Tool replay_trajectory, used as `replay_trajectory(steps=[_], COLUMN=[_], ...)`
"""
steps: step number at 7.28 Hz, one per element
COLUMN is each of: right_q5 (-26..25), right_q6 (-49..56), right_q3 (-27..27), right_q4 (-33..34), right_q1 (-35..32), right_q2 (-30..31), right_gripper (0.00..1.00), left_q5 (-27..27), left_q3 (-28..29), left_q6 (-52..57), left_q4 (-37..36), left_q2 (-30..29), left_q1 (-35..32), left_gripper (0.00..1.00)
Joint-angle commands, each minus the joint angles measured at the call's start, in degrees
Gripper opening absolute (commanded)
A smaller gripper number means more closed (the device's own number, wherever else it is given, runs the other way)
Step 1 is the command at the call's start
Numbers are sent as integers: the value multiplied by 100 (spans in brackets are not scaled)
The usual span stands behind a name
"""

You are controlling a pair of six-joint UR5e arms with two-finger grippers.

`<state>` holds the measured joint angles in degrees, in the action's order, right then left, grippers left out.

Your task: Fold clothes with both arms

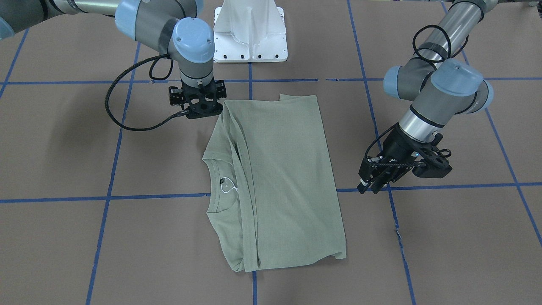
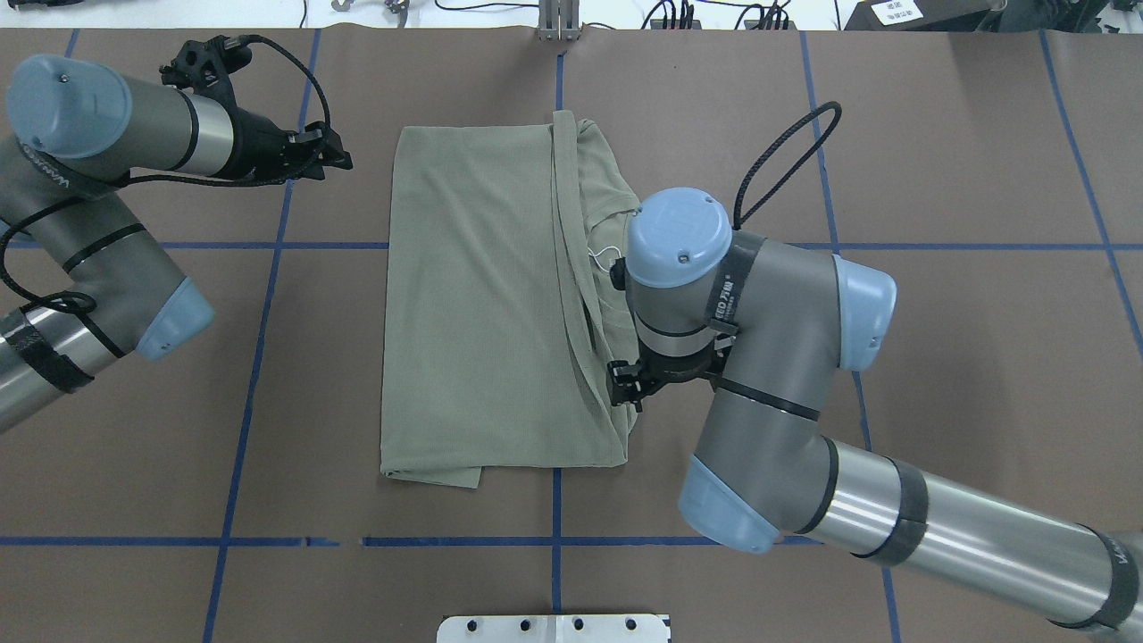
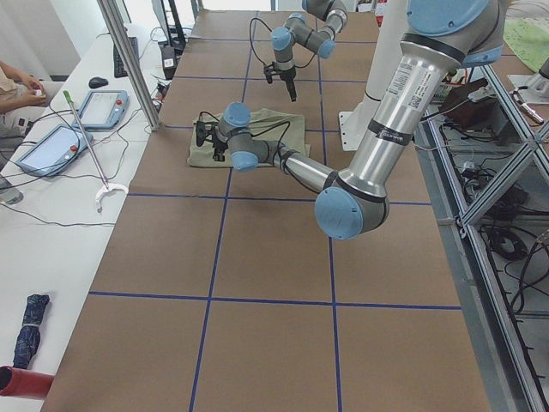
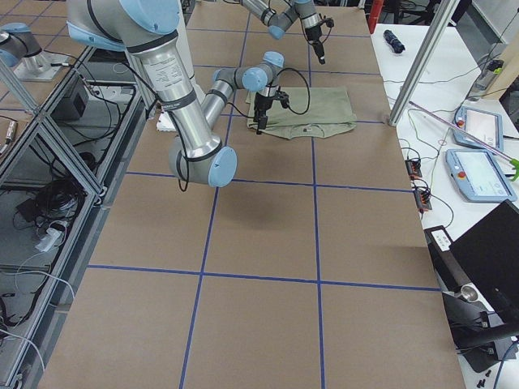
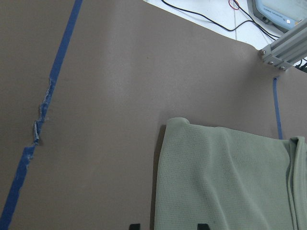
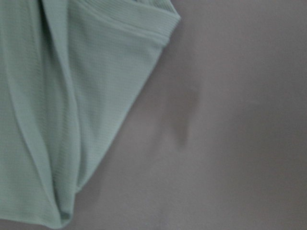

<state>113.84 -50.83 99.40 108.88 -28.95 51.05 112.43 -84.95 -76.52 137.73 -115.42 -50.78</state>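
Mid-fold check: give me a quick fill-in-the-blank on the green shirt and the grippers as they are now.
1. The sage-green ribbed knit shirt lies folded with its collar on the side of the ___ arm.
2. The left gripper hangs over the bare brown table, holding ___.
3. The tape lines that mark the table are ___.

Missing words: right; nothing; blue.

Even, bright overhead light, soft shadows; the right wrist view shows the shirt (image 6: 72, 96) blurred.
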Motion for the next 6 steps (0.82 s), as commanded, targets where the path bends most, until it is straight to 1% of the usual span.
replay_trajectory(steps=[1, 2, 3, 4, 6], right_q5=[-343, -405, -415, -528, -555], right_q6=[-32, -41, -49, -41, -32], right_q3=[-1074, -1646, -1895, -2002, -2134], right_q4=[-533, -543, -552, -560, -640], right_q1=[-6, 3, 55, 152, 153], right_q2=[-837, -1216, -1298, -1299, -1264], right_gripper=[100, 100, 100, 100, 100], left_q5=[68, 77, 77, 77, 77], left_q3=[-66, -66, -66, -57, -57], left_q6=[-3, -12, -12, -12, -12], left_q4=[0, 0, 0, 0, 0], left_q2=[20, 20, 29, 38, 38], left_q1=[-28, -28, -28, -20, -20], left_gripper=[50, 50, 50, 50, 50])
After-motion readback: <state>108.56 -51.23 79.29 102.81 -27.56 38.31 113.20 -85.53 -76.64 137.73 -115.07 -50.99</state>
